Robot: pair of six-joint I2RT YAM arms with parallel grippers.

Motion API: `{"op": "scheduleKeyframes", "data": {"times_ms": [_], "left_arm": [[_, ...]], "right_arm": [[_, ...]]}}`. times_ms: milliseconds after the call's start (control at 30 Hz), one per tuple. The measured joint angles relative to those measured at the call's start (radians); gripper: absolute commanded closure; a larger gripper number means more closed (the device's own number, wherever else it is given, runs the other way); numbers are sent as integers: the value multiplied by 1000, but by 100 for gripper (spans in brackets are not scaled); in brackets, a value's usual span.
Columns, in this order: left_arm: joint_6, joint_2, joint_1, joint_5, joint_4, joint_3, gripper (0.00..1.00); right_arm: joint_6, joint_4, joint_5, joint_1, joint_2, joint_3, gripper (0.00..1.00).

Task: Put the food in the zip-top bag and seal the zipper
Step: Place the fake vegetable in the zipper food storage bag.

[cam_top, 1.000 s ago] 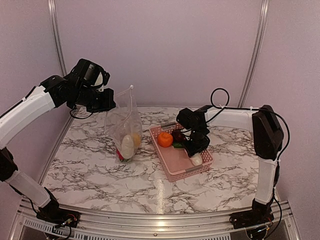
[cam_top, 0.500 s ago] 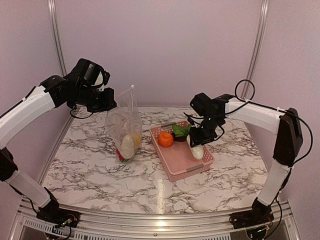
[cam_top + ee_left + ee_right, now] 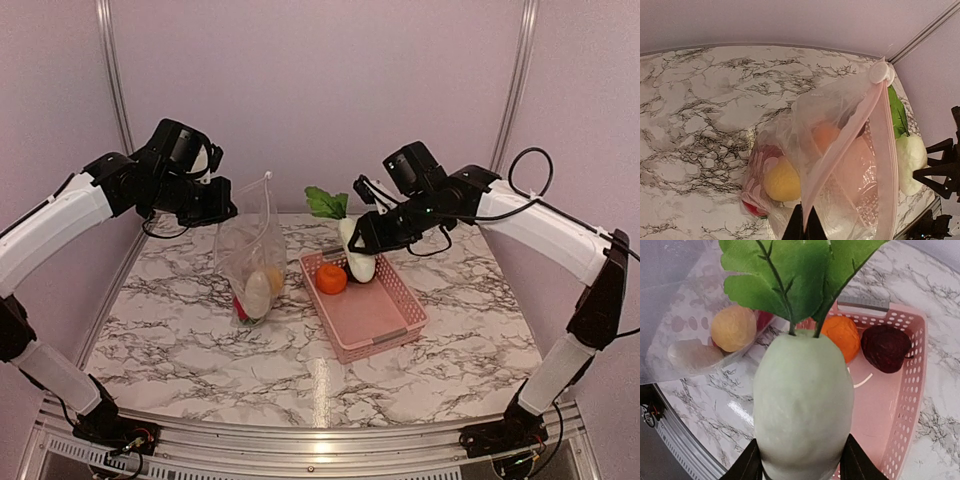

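Overhead, the left gripper (image 3: 213, 207) pinches the upper mouth edge of the zip-top bag (image 3: 247, 250), its jaws fully closed on the plastic. The bag hangs upright with its base on the marble table (image 3: 200, 350), toward the far left corner. In the left wrist view the zipper (image 3: 840, 150) shows as a pale pink strip rising from the closed fingers to a white slider (image 3: 881, 74), and the mouth gapes open. Inside the bag lie a yellow ball (image 3: 782, 179), a red piece (image 3: 752, 207) and a pale elongated piece (image 3: 257, 292).

The right gripper (image 3: 366, 240) is clamped around a whitish-green radish (image 3: 802, 410) with green leaves (image 3: 790, 275), holding it in the air over the far left corner of the pink basket (image 3: 385, 318), between basket and bag. The basket sits right of the table's centre and contains an orange ball (image 3: 331, 279) and a dark purple ball (image 3: 886, 347).
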Motion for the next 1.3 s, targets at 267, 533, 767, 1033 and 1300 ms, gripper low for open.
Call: {"op": "scheduleKeyframes", "data": {"times_ms": [267,533,767,1033,1300], "left_arm": [[-12,16,0,19,21,0,100],[-35,43,0,41,48,0,100],[-61,52,0,70,71,0,100],[-71,72,0,93,84,1,100],[-90,74,0,114,90,34,100]], "right_arm": [[-16,266,-14,60,-119,1,72],[-17,486,-58,105,-83,30,72],[-1,636,-104,127,-25,39,72],[3,731,-150,138,65,84,72],[8,821,-175,156,110,73,68]]}}
